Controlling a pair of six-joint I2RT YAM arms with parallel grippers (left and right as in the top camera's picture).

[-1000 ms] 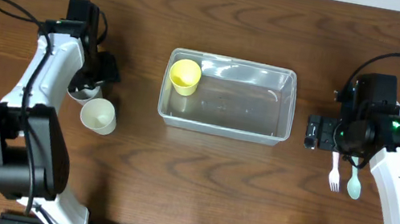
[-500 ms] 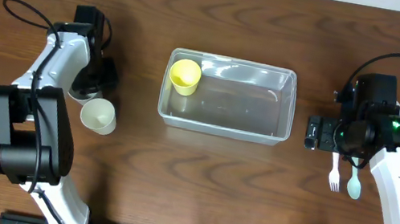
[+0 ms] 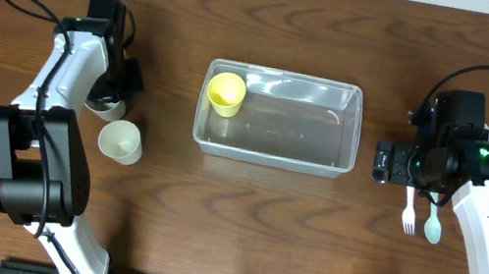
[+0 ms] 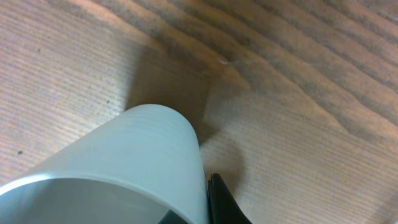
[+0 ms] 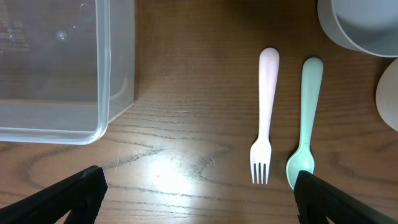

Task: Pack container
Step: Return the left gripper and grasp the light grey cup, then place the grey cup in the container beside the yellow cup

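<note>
Container [image 3: 300, 131] of clear plastic sits between the two claws, with one yellow cup [image 3: 225, 93] standing inside it at the end nearer the left claw [image 3: 112, 99]. That claw is down at a white cup [image 4: 124, 162] with one finger [image 4: 224, 202] against the cup's wall, but I cannot tell whether it grips. The right claw [image 5: 198, 190] gapes wide open; the container's corner lies ahead on its left, a white fork [image 5: 266, 118] and green spoon [image 5: 306, 124] ahead on its right

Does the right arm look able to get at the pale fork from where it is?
Probably yes: the fork lies uncovered just ahead of the right gripper, whose jaws stand open; the green spoon beside it leaves little room.
</note>
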